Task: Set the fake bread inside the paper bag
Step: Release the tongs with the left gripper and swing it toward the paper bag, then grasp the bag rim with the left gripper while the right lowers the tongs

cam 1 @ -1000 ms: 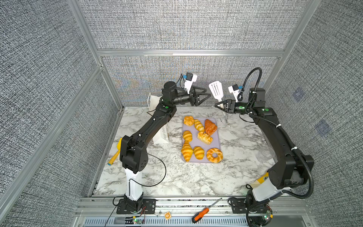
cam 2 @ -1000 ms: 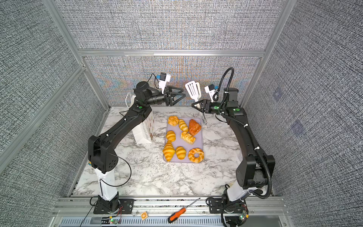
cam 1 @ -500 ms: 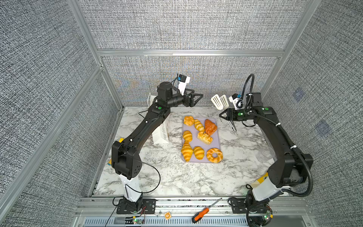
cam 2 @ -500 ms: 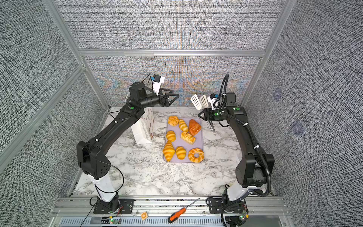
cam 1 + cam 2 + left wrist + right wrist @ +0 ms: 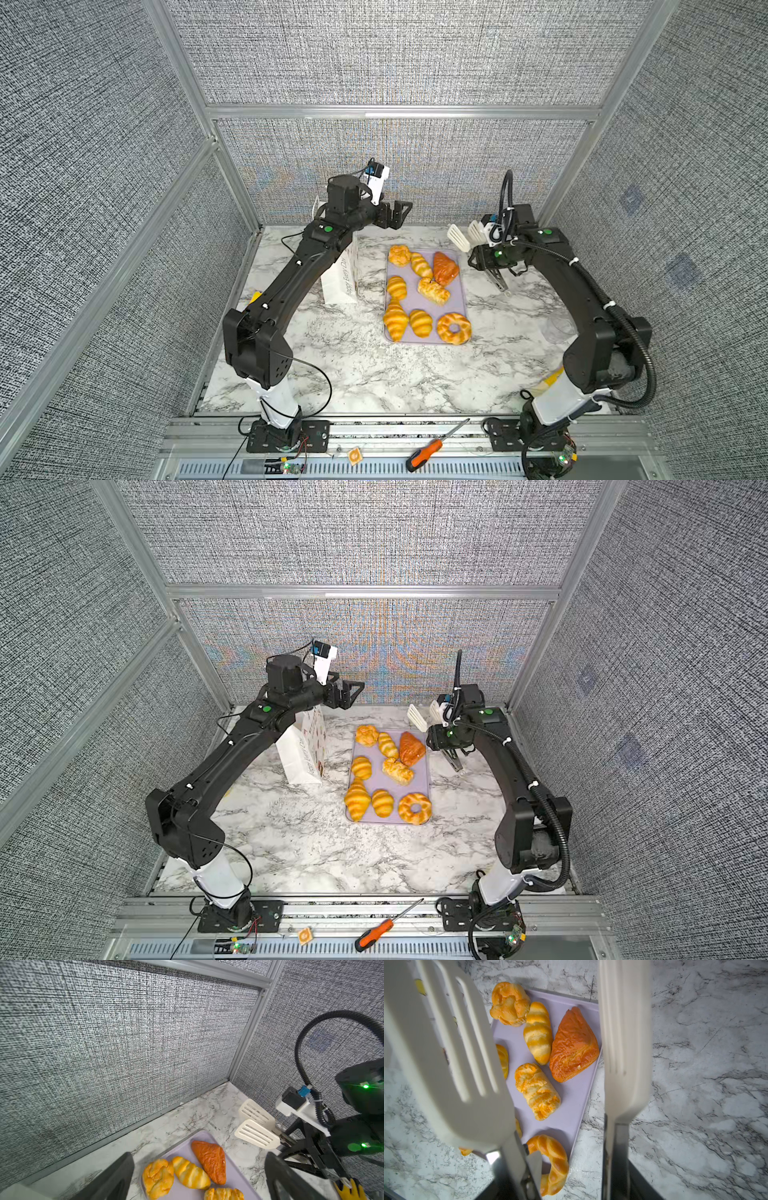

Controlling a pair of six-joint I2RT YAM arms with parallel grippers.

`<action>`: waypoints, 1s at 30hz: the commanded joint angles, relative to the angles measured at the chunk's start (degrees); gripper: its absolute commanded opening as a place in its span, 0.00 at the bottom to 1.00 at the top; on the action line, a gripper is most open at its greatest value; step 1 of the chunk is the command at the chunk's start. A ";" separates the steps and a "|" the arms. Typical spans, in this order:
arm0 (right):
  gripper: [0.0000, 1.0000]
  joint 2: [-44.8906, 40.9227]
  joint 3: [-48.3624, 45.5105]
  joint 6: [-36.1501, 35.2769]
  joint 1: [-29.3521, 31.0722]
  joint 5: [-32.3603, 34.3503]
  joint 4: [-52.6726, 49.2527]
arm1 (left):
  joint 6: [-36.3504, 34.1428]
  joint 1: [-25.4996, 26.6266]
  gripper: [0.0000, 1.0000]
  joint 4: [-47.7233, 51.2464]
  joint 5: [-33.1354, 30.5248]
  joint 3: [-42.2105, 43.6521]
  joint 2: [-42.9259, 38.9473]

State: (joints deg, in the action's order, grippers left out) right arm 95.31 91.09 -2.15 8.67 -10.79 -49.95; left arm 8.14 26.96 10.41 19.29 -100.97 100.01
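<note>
Several glossy golden pieces of fake bread lie on a lilac tray (image 5: 456,304), among them a dark orange triangular pastry (image 5: 445,268) (image 5: 573,1045), a ring doughnut (image 5: 454,328) and a round bun (image 5: 399,254). The white paper bag (image 5: 340,278) (image 5: 302,754) stands left of the tray, half hidden under my left arm. Above the bag's far side, my left gripper (image 5: 395,214) (image 5: 198,1156) hangs high, open and empty. My right gripper (image 5: 490,259) is shut on a pair of tongs with white slotted heads (image 5: 457,237) (image 5: 446,1053). The heads stand apart just off the tray's far right corner.
An orange-handled screwdriver (image 5: 424,453) lies on the front rail. A yellow object (image 5: 254,297) peeks out behind my left arm, and a clear plastic piece (image 5: 557,330) sits by the right arm. Grey walls close in on three sides.
My left gripper has drawn back to the left and opened wider. My right arm has come down and tilted the tongs towards the tray's far right corner.
</note>
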 commanded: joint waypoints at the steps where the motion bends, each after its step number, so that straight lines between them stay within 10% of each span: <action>1: 0.61 0.42 0.22 -2.39 1.28 3.97 -3.26 | -2.46 -0.15 0.99 0.33 -4.32 1.74 -2.16; 30: 0.64 4.23 -4.58 -10.90 15.53 24.73 -13.36 | -2.44 -8.07 0.99 3.11 -29.57 24.51 -27.03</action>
State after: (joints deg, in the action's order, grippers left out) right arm 99.13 86.67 -12.51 23.42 11.05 -61.04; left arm 4.82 19.64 12.32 -6.68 -77.08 74.13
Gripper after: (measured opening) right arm 0.639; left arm 0.989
